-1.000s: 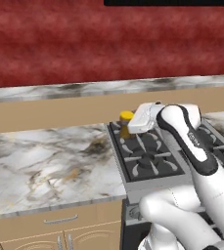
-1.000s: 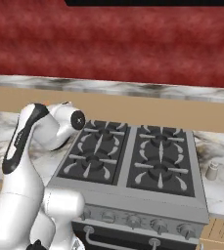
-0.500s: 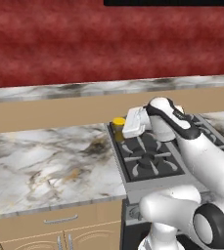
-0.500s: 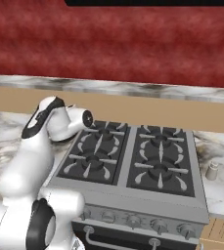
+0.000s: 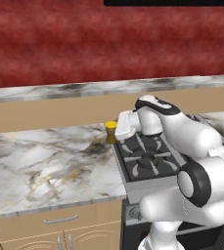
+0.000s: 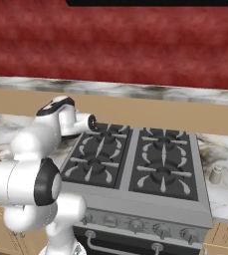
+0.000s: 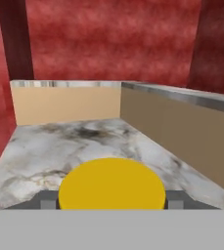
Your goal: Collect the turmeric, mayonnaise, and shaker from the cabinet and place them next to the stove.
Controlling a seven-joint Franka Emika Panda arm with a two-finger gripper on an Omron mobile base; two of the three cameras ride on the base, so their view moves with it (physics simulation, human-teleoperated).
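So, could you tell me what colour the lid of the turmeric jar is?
Yellow. The turmeric lid shows best in the hand view, between the gripper fingertips.

The gripper holds the turmeric (image 5: pixel 111 132) (upright) just beside the stove (image 5: pixel 145 156).

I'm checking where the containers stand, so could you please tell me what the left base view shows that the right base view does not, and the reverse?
Left base view: the turmeric, yellow-lidded, at the stove's left edge, and the wide marble counter left of it. Right base view: the shaker, upright on the counter right of the stove, plus the stove's front knobs. Both: the stove with its burners, the red wall and the white arm.
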